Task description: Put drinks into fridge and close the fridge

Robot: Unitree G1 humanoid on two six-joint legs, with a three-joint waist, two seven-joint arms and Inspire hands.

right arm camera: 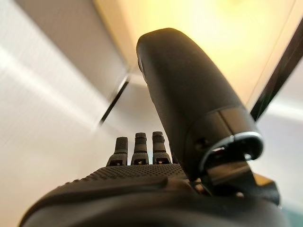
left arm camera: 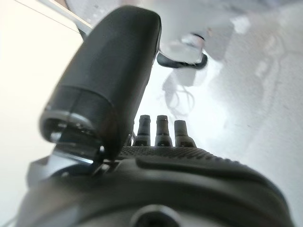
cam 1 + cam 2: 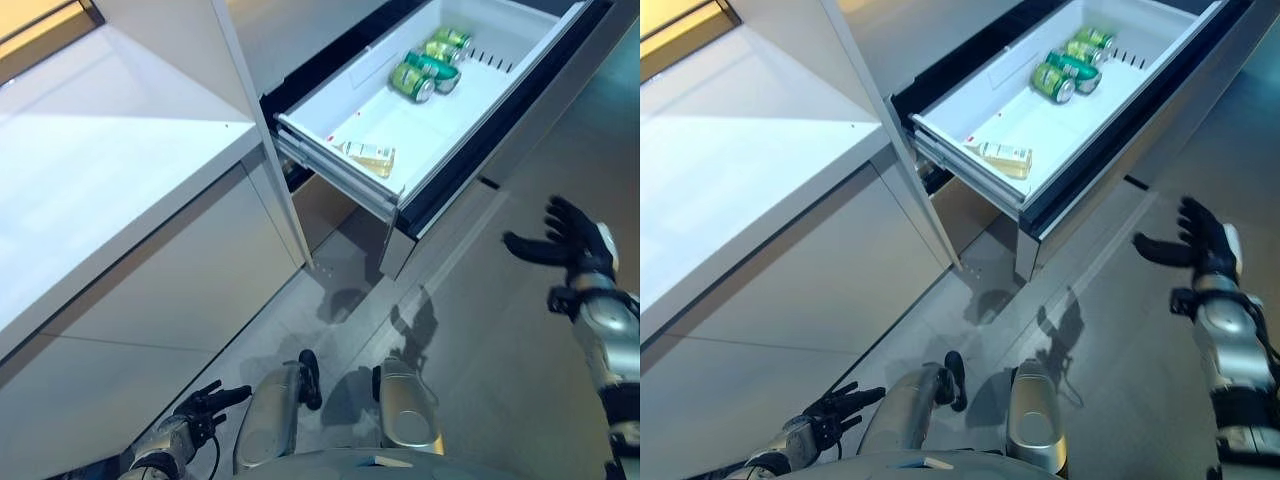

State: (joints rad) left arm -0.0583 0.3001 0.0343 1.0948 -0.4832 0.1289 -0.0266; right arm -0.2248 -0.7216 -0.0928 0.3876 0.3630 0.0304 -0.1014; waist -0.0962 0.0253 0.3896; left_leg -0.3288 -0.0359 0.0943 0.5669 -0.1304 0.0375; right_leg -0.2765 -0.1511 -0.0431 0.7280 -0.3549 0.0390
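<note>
Fridge drawer [image 3: 330, 150] open; right robot hand [image 3: 565, 245] clear.

Open fridge drawer [image 3: 330, 128], green cans [image 3: 412, 81], bottle [image 3: 368, 154] inside

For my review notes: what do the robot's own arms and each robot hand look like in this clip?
Both arms are silver-grey metal with rounded, segmented casings and dark joints. The right robot hand is black, with slim fingers, a thumb and a pale patch on its side. The left robot hand is equally dark. Close up, the thumbs look broad, smooth and rounded, and the palm surface is finely textured.
</note>
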